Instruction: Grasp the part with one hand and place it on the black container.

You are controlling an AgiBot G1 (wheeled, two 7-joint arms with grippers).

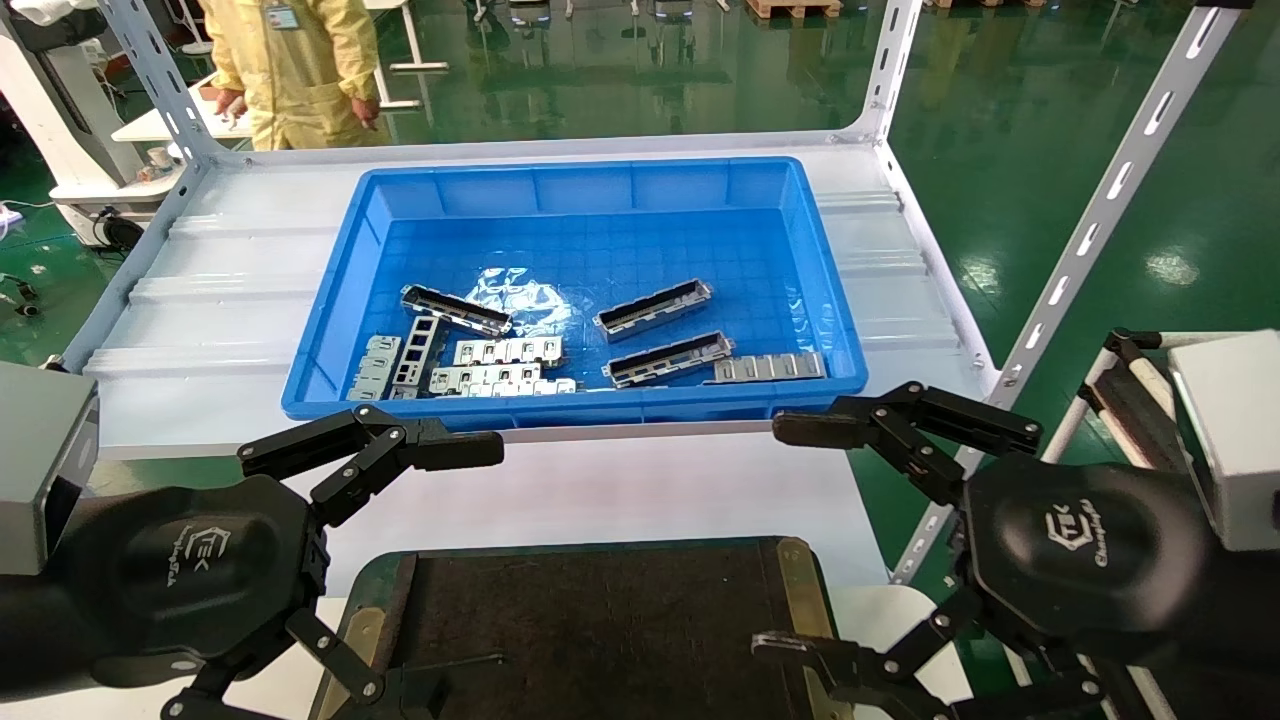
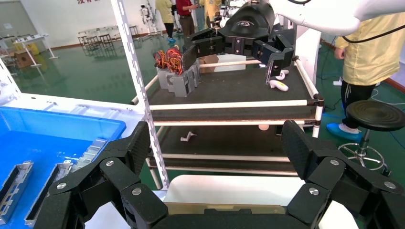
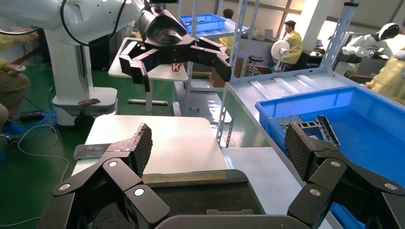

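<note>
Several parts lie in the blue bin point(image 1: 600, 190), among them one at the left point(image 1: 455, 309), one in the middle point(image 1: 652, 308), and one just in front of that point(image 1: 667, 359). The black container point(image 1: 590, 620) sits on the white table below the shelf, between my two hands. My left gripper point(image 1: 420, 570) hangs open over the container's left edge with nothing in it. My right gripper point(image 1: 785, 537) hangs open over its right edge, also empty. In the left wrist view the left gripper point(image 2: 216, 145) is spread wide, and three parts point(image 2: 14, 183) show in the bin.
Flat silver plates point(image 1: 505, 352) and a strip point(image 1: 770, 367) lie among the parts. White slotted shelf posts point(image 1: 1090, 230) flank the bin. A person in yellow point(image 1: 295, 70) stands behind the shelf. A cart point(image 1: 1130, 400) stands at my right.
</note>
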